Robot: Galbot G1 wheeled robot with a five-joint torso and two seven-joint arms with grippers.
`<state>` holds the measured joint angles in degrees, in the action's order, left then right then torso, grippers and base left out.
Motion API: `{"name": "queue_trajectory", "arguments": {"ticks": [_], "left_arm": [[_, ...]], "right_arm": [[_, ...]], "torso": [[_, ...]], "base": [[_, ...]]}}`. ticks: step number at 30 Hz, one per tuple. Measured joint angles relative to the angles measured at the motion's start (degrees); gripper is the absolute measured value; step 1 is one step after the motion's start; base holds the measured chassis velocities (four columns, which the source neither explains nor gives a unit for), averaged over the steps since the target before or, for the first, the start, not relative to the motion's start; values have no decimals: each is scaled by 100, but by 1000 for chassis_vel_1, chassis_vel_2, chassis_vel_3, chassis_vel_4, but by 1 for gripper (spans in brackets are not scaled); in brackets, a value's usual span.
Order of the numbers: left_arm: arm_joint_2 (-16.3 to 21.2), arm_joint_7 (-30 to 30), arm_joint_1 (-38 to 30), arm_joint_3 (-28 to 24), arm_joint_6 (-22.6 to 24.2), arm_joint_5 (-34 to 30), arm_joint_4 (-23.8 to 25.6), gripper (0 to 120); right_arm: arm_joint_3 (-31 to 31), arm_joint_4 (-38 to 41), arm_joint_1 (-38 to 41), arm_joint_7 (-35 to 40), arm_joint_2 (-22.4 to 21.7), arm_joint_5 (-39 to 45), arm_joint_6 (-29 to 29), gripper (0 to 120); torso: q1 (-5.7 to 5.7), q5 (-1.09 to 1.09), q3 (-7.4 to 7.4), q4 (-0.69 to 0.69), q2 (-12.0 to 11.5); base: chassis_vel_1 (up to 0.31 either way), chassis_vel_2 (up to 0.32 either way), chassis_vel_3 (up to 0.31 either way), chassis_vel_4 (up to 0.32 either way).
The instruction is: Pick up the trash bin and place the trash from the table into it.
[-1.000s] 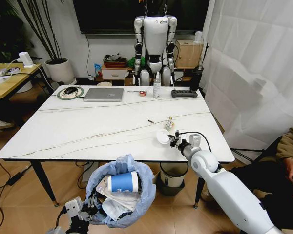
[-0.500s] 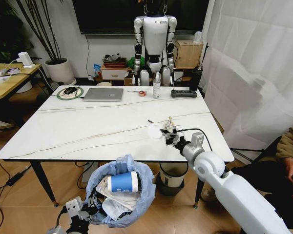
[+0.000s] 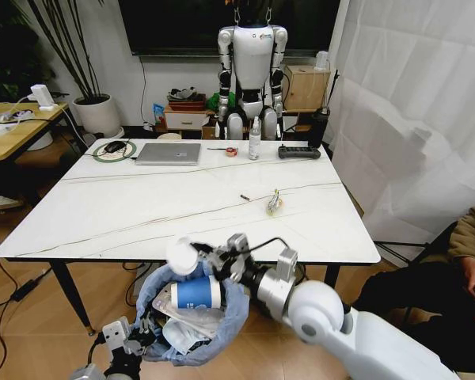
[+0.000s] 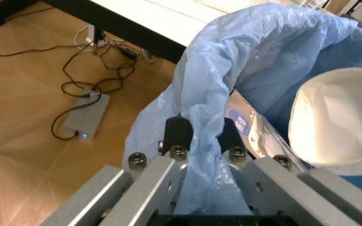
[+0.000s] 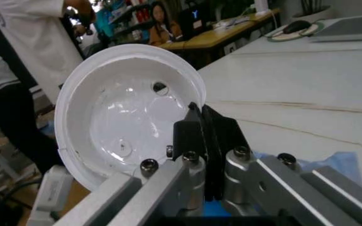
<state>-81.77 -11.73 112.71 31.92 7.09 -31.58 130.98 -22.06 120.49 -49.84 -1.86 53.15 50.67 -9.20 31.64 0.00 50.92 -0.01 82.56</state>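
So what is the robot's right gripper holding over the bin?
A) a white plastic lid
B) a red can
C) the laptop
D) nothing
A: the right gripper is pinched shut on the rim of a round white lid, held above the trash bin with its blue bag, which the left gripper grips by the edge.

Head camera high, facing table (image 3: pixel 142 206); wrist cameras close, sharing bin (image 4: pixel 256 61).

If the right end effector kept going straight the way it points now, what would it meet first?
Probably nothing solid soon. The right end effector, shut on a white plastic lid, points toward the robot's left above the trash bin, past its blue-and-white paper cup. Beyond looks like open floor, though depth is unclear.
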Motion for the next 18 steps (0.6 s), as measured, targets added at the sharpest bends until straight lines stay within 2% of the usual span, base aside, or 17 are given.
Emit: {"name": "queue_trajectory", "arguments": {"ticks": [5, 18], "left_arm": [[-3, -19, -13, 7, 16, -29, 19, 0], [55, -97, 4, 60, 68, -182, 119, 0]], "right_arm": [[-222, 76, -238, -212, -134, -409, 216, 0], [-217, -321, -586, -314, -242, -1280, 491, 0]], "torso": [[0, 0, 1, 0, 0], [0, 0, 1, 0, 0]], "base": [[0, 0, 0, 0], [0, 0, 0, 0]]}}
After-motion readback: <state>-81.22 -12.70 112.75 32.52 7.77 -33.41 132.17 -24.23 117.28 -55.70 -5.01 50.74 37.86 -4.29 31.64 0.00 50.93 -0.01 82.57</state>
